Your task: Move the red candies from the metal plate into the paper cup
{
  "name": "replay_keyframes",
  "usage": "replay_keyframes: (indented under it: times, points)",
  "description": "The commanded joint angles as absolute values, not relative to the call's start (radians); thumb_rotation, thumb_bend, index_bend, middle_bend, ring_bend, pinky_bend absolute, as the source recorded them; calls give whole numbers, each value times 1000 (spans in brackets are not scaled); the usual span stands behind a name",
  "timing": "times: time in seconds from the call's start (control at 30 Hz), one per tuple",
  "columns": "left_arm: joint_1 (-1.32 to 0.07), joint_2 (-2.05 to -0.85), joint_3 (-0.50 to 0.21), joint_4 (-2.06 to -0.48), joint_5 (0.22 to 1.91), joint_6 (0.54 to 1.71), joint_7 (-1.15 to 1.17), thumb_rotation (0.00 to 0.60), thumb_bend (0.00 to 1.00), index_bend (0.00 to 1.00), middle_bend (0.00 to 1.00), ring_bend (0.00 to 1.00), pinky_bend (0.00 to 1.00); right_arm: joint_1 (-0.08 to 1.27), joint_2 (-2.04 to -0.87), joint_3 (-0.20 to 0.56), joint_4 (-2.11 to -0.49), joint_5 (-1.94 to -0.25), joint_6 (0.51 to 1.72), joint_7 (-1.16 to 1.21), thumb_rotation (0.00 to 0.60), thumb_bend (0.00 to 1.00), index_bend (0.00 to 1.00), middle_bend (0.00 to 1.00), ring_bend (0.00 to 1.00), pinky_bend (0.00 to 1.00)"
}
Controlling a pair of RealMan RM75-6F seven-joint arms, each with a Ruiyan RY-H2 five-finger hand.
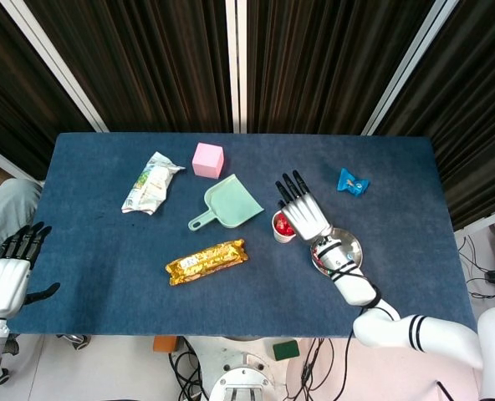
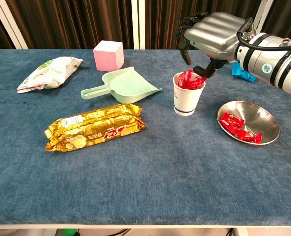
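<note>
A white paper cup [image 2: 187, 101] with red candies heaped in it stands mid-table, also seen as the cup [image 1: 282, 230] from the head. My right hand [image 2: 212, 37] hovers right over its mouth, thumb and a finger apart, a red candy [image 2: 190, 76] just released into the cup. In the head view this right hand [image 1: 302, 210] covers only the edge of the cup. The metal plate [image 2: 264, 118] lies to the right of the cup with two red candies [image 2: 239, 128] in it; my forearm hides most of the plate [image 1: 354, 248]. My left hand [image 1: 5, 276] hangs off the table's left edge, fingers apart, holding nothing.
A green dustpan [image 2: 123, 86] and a pink cube [image 2: 108, 55] lie left of the cup. A gold biscuit pack [image 2: 94, 127] sits nearer the front, a snack bag [image 2: 47, 66] at far left. A blue-wrapped candy [image 2: 244, 71] lies behind the plate.
</note>
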State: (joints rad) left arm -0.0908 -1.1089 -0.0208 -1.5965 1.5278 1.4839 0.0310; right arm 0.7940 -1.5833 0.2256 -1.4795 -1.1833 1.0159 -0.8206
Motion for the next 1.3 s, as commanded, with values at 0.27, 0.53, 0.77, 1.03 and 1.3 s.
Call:
replay_keyframes:
  times: [0.27, 0.53, 0.77, 1.03, 1.3]
  points:
    - [-88, -1108, -20, -1595, 1529, 1489, 27, 600, 96, 66, 51, 14, 139, 731, -1506, 201, -1554, -1254, 1133, -720, 600, 390, 364, 87, 0, 0]
    - [-87, -1109, -21, -1597, 1532, 1494, 26, 600, 95, 66, 51, 14, 139, 472, -1295, 88, -1603, -1420, 1428, -395, 600, 395, 249, 93, 0, 0]
    - [-80, -1111, -24, -1603, 1531, 1509, 39, 600, 95, 66, 51, 14, 139, 245, -1254, 9, -1413, -1416, 1597, -73, 600, 441, 197, 93, 0, 0]
    - [-70, -1121, -41, -1602, 1501, 1528, 64, 600, 95, 66, 51, 14, 139, 148, -1196, -23, -1385, -1375, 1563, -1, 600, 388, 0, 0, 0, 0]
    - [-69, -1121, -37, -1607, 1508, 1526, 67, 600, 95, 66, 51, 14, 139, 117, -1200, -17, -1378, -1423, 1580, 6, 600, 388, 0, 0, 0, 0]
